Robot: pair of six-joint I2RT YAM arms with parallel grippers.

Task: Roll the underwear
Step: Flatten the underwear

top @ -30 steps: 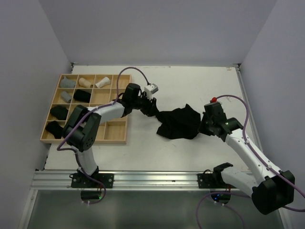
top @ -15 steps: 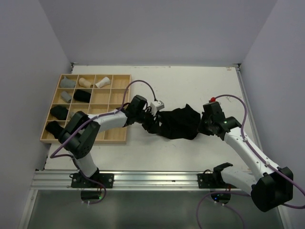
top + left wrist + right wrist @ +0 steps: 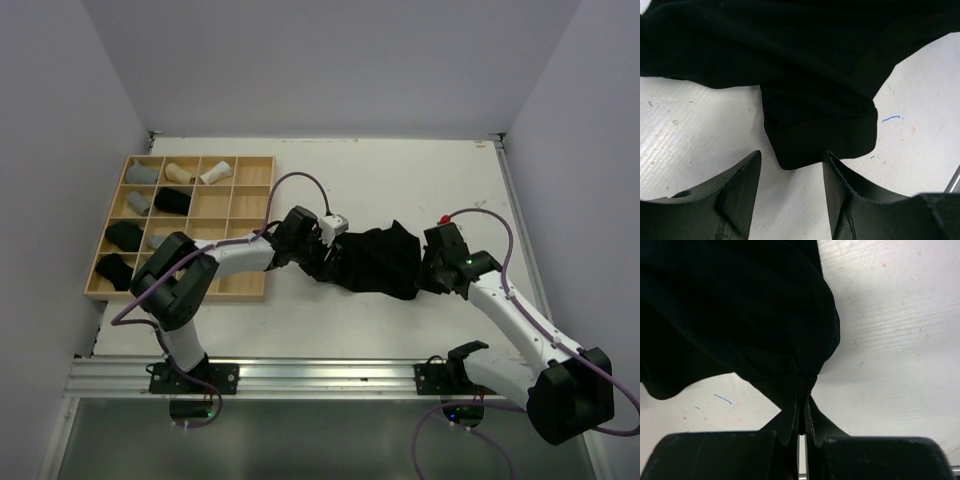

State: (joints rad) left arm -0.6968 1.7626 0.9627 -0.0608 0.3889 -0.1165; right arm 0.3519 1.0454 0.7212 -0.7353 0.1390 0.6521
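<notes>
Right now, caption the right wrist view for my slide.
Right gripper shut on an edge of the black underwear lying on the white table.

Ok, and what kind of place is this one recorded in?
Probably a robotics lab test cell: a white table boxed in by bare grey walls, the left arm and right arm bolted to a metal rail, a wooden grid tray of rolled garments, and black underwear between the arms.

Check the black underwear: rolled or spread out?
Spread, not rolled: the black underwear lies loose and rumpled on the table, one edge pinched in the right gripper.
</notes>
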